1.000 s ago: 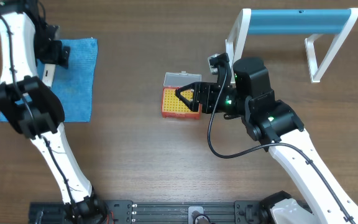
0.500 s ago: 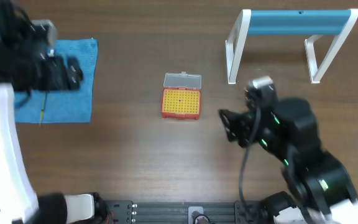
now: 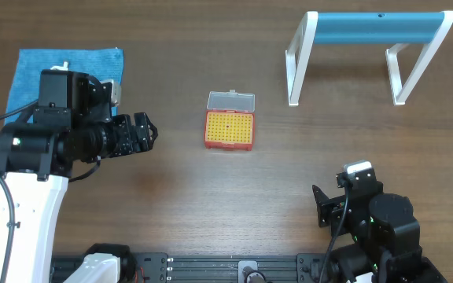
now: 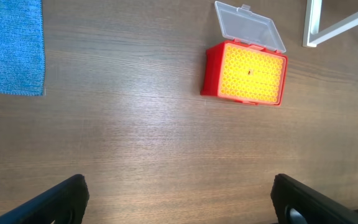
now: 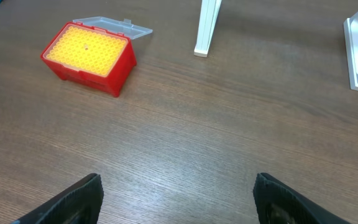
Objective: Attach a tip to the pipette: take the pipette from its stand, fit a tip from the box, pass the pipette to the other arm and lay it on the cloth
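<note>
The red tip box [image 3: 230, 130] with yellow tips stands mid-table, its clear lid [image 3: 232, 101] folded back; it also shows as the tip box [image 4: 247, 73] and the tip box [image 5: 89, 56]. The blue cloth [image 3: 30, 67] lies at the far left, partly under my left arm. A small white piece [image 3: 64, 66] peeks out on it; I cannot tell if it is the pipette. My left gripper [image 3: 148, 132] [image 4: 179, 186] is open and empty, between cloth and box. My right gripper [image 3: 318, 206] [image 5: 178, 186] is open and empty, low near its base.
The white stand with a blue top bar [image 3: 376, 27] is at the back right; its legs [image 5: 207, 28] rise beyond the box. Bare wood lies between the box and both grippers.
The right gripper pulled back from the tip box to the near right. The left gripper left the cloth and moved toward the table's middle.
</note>
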Action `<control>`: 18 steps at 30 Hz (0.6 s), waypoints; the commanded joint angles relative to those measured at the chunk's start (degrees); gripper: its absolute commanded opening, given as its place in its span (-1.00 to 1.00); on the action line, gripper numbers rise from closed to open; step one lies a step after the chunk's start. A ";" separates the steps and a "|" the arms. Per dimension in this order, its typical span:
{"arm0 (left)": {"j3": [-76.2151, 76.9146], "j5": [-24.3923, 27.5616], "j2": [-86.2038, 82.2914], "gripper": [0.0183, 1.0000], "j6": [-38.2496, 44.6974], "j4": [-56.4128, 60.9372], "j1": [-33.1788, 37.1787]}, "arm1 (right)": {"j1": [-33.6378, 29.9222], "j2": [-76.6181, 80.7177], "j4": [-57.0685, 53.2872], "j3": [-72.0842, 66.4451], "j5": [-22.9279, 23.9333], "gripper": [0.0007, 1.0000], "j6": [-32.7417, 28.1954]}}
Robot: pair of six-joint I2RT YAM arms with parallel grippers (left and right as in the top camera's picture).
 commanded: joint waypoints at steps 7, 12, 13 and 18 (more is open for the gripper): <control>-0.33 -1.05 -0.68 0.90 -0.70 0.35 -0.22 | -0.39 -0.20 0.07 -0.22 0.94 0.59 -0.81; -13.49 -9.38 -19.56 0.90 -0.48 24.50 -0.17 | -0.39 -0.20 0.07 -0.22 0.94 0.59 -0.81; -26.51 -9.77 -27.74 0.90 -0.48 41.77 -0.17 | -0.39 -0.20 0.07 -0.22 0.94 0.59 -0.81; -68.02 -15.89 -61.44 0.90 -0.48 83.25 -0.17 | -0.39 -0.20 0.07 -0.22 0.94 0.59 -0.81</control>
